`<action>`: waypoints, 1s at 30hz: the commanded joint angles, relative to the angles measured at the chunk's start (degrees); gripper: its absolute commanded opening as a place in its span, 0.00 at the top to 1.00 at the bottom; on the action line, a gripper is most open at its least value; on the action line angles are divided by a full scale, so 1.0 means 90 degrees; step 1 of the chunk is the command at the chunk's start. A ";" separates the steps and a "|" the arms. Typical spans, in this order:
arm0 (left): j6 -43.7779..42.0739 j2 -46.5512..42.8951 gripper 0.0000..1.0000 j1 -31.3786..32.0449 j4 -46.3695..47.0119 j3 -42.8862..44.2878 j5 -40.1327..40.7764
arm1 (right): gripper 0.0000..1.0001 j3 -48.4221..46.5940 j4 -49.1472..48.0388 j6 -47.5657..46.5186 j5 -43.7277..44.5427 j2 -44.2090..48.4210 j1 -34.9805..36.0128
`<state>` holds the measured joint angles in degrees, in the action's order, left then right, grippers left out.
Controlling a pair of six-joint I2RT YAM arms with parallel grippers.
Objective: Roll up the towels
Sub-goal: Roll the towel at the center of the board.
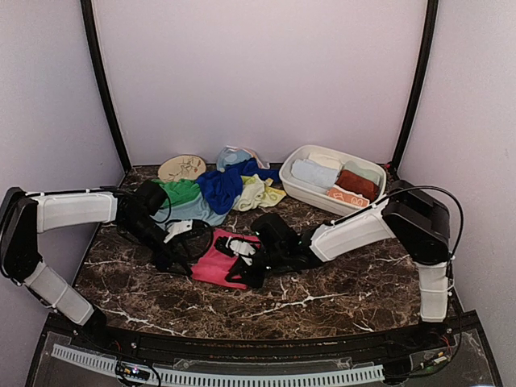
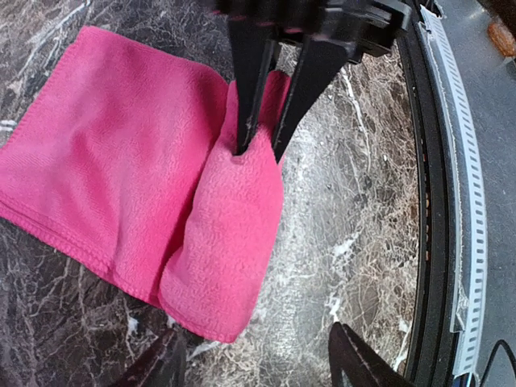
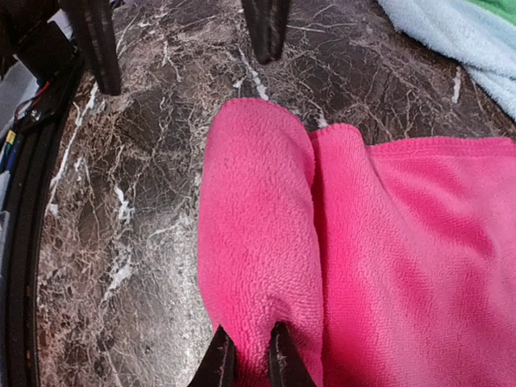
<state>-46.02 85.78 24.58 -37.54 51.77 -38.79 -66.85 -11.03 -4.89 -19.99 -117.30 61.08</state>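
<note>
From my station I see pale lilac-white walls (image 1: 258, 72) closing the cell at the back and on both sides, plain and softly, evenly lit. Black curved posts (image 1: 103, 89) rise at the two back corners. The tabletop (image 1: 322, 298) is glossy dark brown marble with white veins. A white perforated strip (image 1: 242, 376) runs along its near edge, in front of a black rim.

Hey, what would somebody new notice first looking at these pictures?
A bright pink towel lies mid-table, its near edge rolled over, with the right gripper pinching one end of the roll and the left gripper open at the other. Behind it sit a heap of loose towels and a white basin holding rolled towels.
</note>
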 commanded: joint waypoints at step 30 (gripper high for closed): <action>-0.0712 0.1282 0.46 0.1664 0.1508 0.0629 0.2210 | 0.91 -0.0356 0.0723 0.2303 -0.2629 -0.1036 -0.0926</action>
<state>-51.83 96.09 39.29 -24.29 56.25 -20.86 -71.44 -11.51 14.26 -42.72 -123.46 53.12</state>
